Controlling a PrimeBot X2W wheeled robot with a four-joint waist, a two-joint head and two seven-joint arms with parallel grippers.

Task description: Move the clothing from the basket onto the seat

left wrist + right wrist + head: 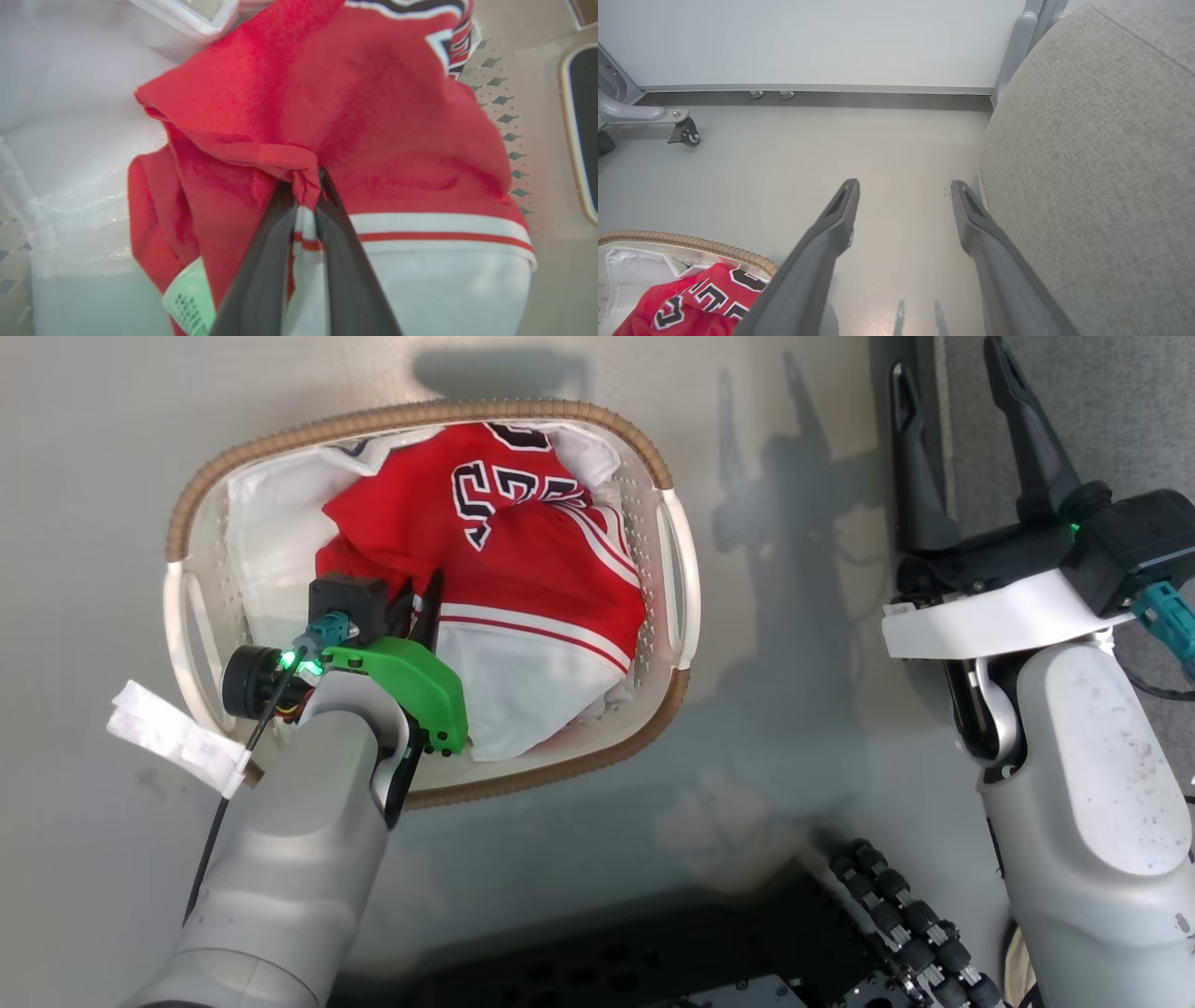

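Grey floor lies under it all. Closest to the robot, the left gripper points down into the basket. Its 2 dark fingers are squeezed together on a small fold of the clothing, where the red part meets the white stripe. I think it grabs a fold because soft cloth is easy to lift that way. The clothing is all inside the basket, bunched up on a white liner, so none of it is on the seat yet. Further off, the right gripper hangs above the floor with its fingers spread wide and nothing in them. It looks like it is waiting out of the way. Just beside it is the seat, big and grey, close to the basket so the trip should be short. A pale wall stands at the back
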